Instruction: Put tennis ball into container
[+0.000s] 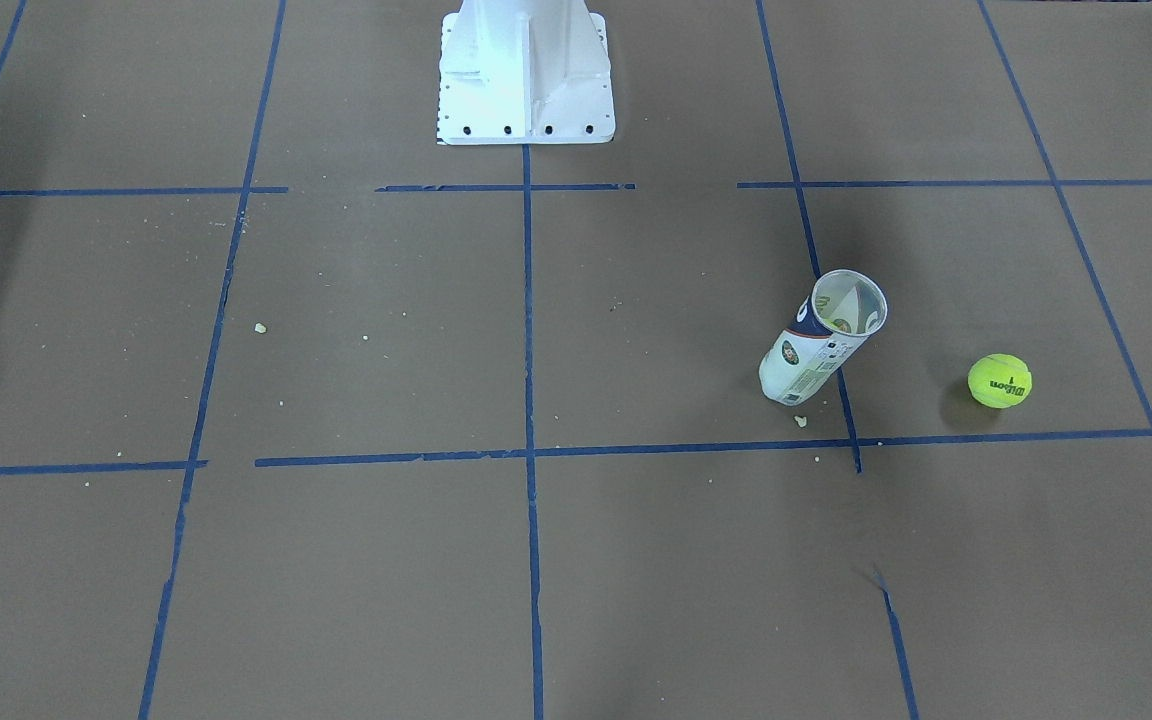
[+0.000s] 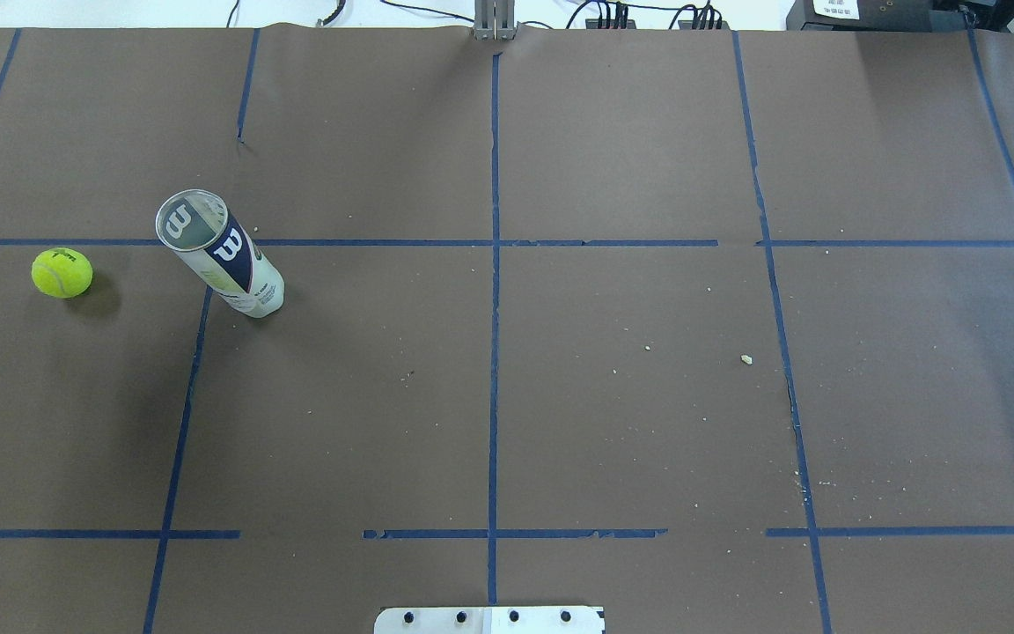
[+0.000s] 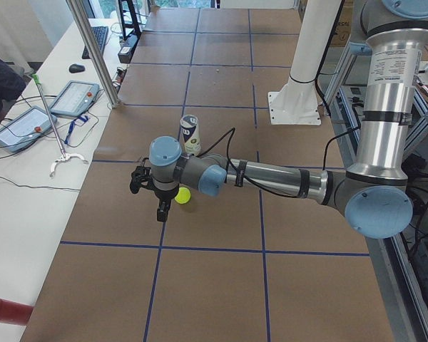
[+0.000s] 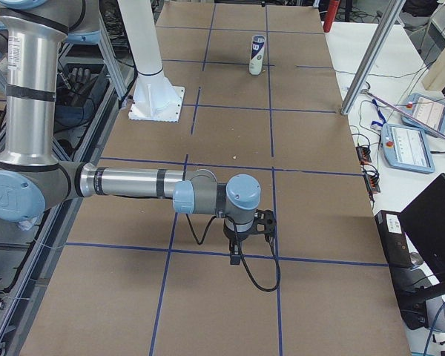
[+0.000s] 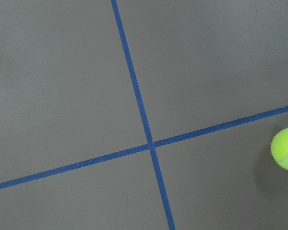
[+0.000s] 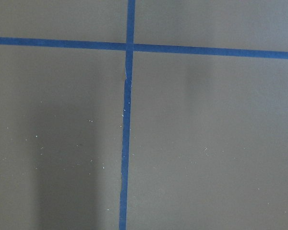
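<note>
Left gripper (image 3: 151, 192) hangs well above the table (image 2: 648, 414). We see it only in the side view, and its jaws stand wide open. Tennis ball (image 1: 1000, 381) lies on the table below and to one side of this gripper and shows at the edge of its wrist view; they do not touch. Container (image 2: 221, 254) stands upright beyond the ball, mouth open at the top, near it but apart. Right gripper (image 4: 246, 231) hangs over a tape cross (image 6: 129, 47), well apart from both, its jaws likewise wide open.
</note>
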You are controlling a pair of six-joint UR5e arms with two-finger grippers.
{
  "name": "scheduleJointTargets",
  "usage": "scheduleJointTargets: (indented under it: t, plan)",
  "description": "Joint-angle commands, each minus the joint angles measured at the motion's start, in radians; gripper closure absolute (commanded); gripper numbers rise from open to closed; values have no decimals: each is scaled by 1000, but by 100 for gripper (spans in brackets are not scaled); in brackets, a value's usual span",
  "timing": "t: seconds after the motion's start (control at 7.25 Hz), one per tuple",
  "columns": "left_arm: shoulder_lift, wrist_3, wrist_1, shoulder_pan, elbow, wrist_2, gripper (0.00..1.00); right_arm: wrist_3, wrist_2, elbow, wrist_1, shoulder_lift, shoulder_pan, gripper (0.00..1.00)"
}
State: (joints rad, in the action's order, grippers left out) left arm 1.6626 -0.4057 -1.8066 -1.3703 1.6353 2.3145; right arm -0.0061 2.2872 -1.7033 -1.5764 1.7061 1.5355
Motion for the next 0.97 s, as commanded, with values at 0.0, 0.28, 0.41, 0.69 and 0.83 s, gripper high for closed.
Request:
scheduleJointTargets:
  t: [0.0, 0.28, 0.41, 0.69, 0.83]
  plan:
    - [97, -214, -3, 156, -53, -1, 0, 0, 0, -1, -1, 0, 0, 0]
    - [137, -219, -8, 247, -115, -53, 0, 0, 0, 1, 1, 0, 0, 0]
    - [138, -219, -17, 263, -130, -73, 0, 0, 0, 1, -1, 0, 0, 0]
    - [137, -216, -78, 266, -187, -73, 0, 0, 0, 1, -1, 0, 0, 0]
    - [137, -216, -94, 269, -201, -73, 0, 0, 0, 1, -1, 0, 0, 0]
